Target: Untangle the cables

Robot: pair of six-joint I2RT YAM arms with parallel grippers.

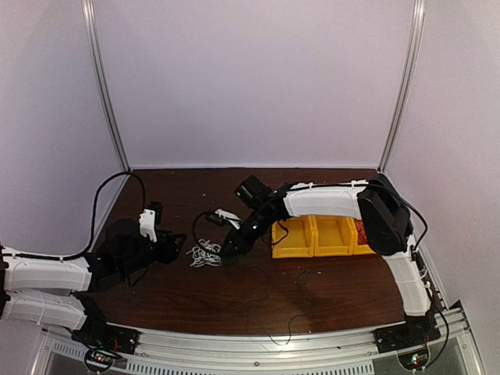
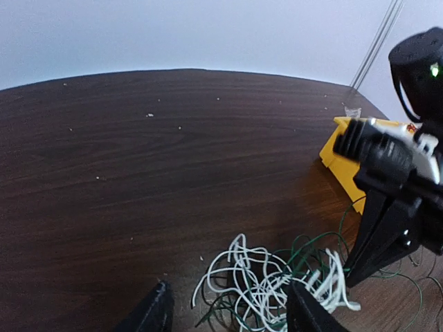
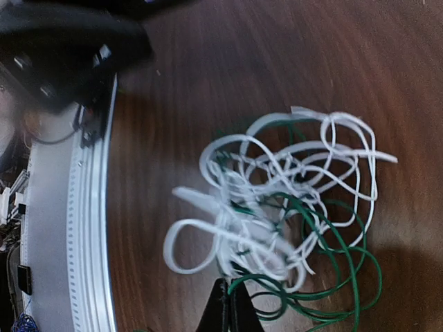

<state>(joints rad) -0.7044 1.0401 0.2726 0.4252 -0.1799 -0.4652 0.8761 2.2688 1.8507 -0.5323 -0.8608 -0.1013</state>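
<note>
The cables (image 1: pixel 205 252) are a fist-sized tangle of thin white and green wires on the dark wooden table, left of centre. In the left wrist view the tangle (image 2: pixel 273 290) lies between and just ahead of my open left gripper (image 2: pixel 228 283), which is low over the table. My left gripper (image 1: pixel 173 248) sits just left of the bundle. My right gripper (image 1: pixel 229 251) reaches in from the right. In the right wrist view its fingertips (image 3: pixel 225 283) are pressed together on strands at the near edge of the tangle (image 3: pixel 277 200). It also shows in the left wrist view (image 2: pixel 349 277).
Yellow bins (image 1: pixel 312 238) stand right of the bundle, behind the right arm, and show in the left wrist view (image 2: pixel 339 159). Loose thin dark wires (image 1: pixel 262 301) trail over the near table. A metal rail (image 3: pixel 90 242) runs along the table's near edge.
</note>
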